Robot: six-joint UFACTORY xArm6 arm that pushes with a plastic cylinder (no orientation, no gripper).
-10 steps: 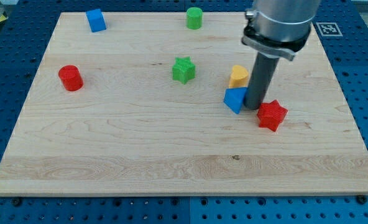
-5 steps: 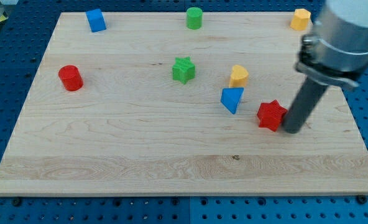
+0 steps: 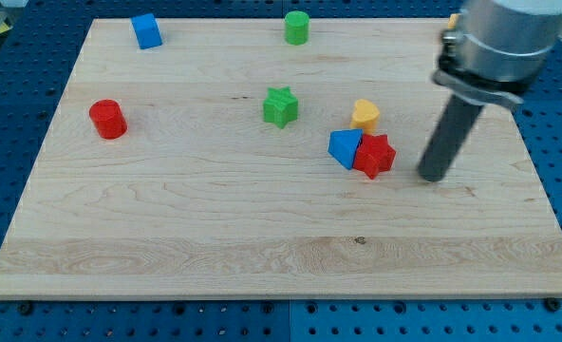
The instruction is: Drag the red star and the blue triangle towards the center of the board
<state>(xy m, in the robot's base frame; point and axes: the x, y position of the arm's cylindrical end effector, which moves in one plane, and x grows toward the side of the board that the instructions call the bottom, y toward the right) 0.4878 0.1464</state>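
Red star [image 3: 374, 157]: glossy, chunky points, pressed against blue triangle [image 3: 344, 148] on triangle's right side, both just below yellow block [image 3: 364, 114]. My tip [image 3: 433, 177] stands apart, right of star, touching nothing.

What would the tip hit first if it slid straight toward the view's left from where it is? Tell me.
Probably the red star: my tip sits just to its right with bare board between. The blue triangle lies directly left of the star, touching it.

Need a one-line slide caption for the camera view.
My tip stands apart, right of the red star touching the blue triangle.
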